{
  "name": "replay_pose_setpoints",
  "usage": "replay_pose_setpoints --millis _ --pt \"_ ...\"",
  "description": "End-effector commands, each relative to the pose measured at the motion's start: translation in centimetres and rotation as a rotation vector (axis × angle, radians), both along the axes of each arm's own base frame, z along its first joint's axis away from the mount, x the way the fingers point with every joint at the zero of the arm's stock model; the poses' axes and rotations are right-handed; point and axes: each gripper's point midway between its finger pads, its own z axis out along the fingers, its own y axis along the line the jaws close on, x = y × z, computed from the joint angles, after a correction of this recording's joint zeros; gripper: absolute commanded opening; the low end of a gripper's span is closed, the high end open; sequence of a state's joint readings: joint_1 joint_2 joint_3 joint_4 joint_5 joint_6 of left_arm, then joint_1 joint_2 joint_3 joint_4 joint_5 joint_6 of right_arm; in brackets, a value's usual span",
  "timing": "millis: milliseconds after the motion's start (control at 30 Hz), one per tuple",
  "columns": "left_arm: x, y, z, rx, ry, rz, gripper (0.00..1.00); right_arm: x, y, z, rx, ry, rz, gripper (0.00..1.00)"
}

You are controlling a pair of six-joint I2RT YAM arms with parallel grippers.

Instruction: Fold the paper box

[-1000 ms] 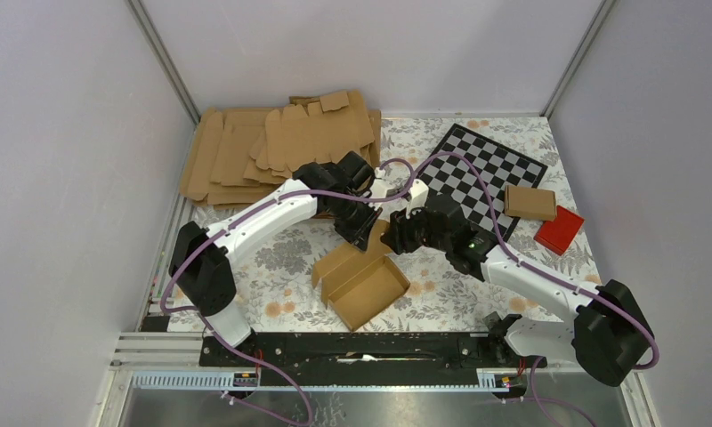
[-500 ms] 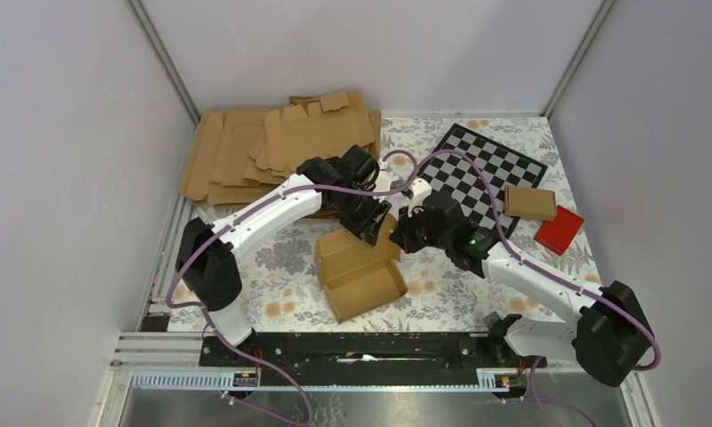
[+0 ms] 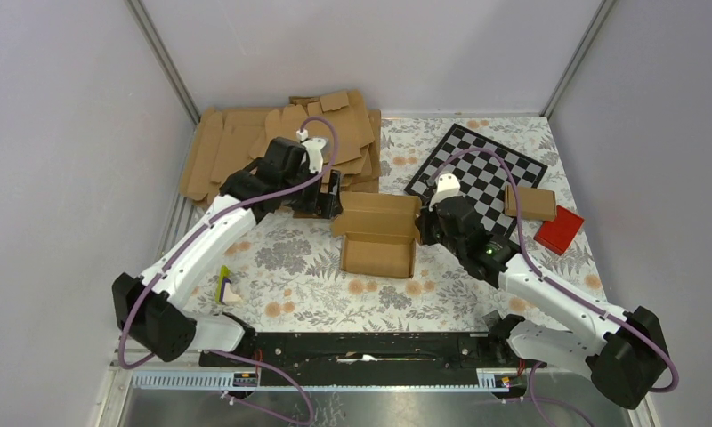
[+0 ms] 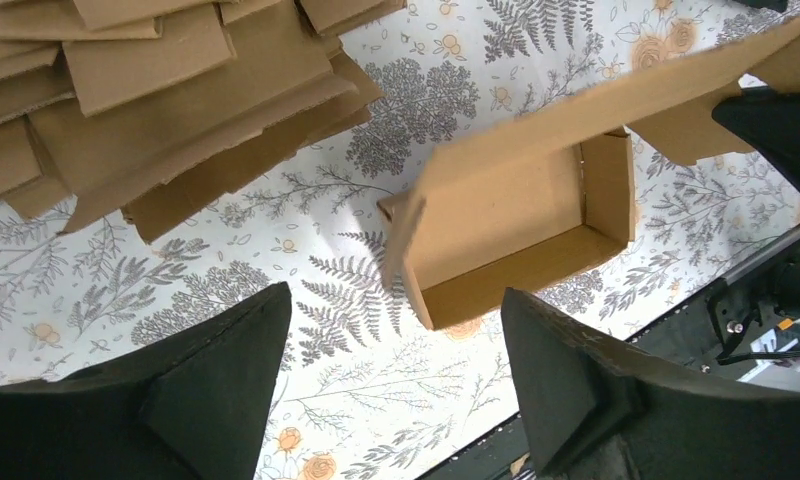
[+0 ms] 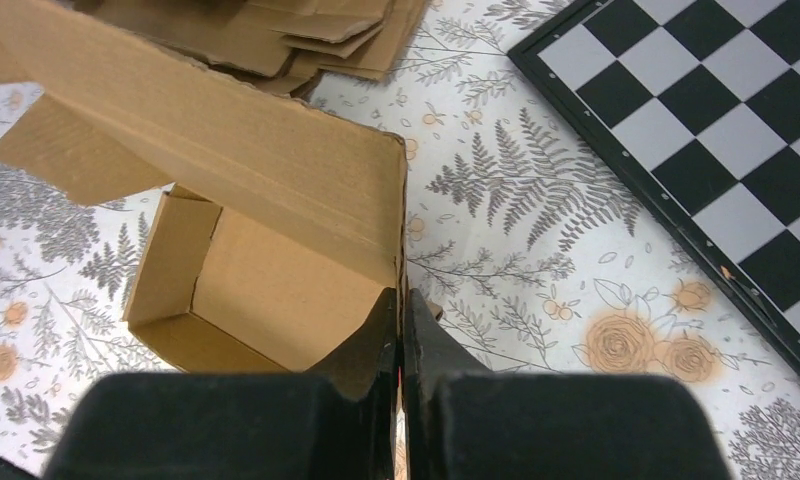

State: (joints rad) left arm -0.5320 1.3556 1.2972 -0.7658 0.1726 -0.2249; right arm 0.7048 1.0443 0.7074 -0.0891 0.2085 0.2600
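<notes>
The paper box (image 3: 379, 256) lies on the flowered cloth as an open brown tray, its lid flap (image 3: 376, 213) raised along the far side. My right gripper (image 3: 424, 224) is shut on the side flap at the lid's right end; in the right wrist view the gripper (image 5: 400, 318) pinches that thin flap, with the box's inside (image 5: 276, 290) to the left. My left gripper (image 3: 328, 197) hangs open just left of the lid flap, touching nothing. From the left wrist, the gripper (image 4: 396, 395) stands wide above bare cloth, and the box (image 4: 516, 220) lies beyond the fingertips.
A thick stack of brown card sheets (image 3: 272, 147) fills the back left. A chessboard (image 3: 481, 169) lies at the back right, with a closed small carton (image 3: 529, 202) and a red block (image 3: 559, 229) beside it. A small yellow-white item (image 3: 227, 289) lies near the left arm's base.
My left gripper opened, let go of the box and drew back to the left. My right gripper shut on the lid's right side flap. The box turned square to the table and shifted back.
</notes>
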Motion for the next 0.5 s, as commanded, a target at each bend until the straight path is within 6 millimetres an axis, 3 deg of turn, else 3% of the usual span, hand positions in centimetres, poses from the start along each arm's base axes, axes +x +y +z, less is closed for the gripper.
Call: replay_pose_setpoints --millis 0,333,467 --pt "0.1 0.0 -0.8 -0.041 -0.001 0.040 0.79 0.7 -1.2 0.3 -0.024 -0.019 -0.078 0.00" --pt "0.7 -1.5 -2.1 -0.119 0.035 0.048 0.65 1.0 -0.3 0.3 -0.006 0.003 -0.066 0.00" --pt "1.2 -2.3 -2.9 -0.146 0.048 0.047 0.51 1.2 0.0 0.5 0.002 0.000 -0.062 0.00"
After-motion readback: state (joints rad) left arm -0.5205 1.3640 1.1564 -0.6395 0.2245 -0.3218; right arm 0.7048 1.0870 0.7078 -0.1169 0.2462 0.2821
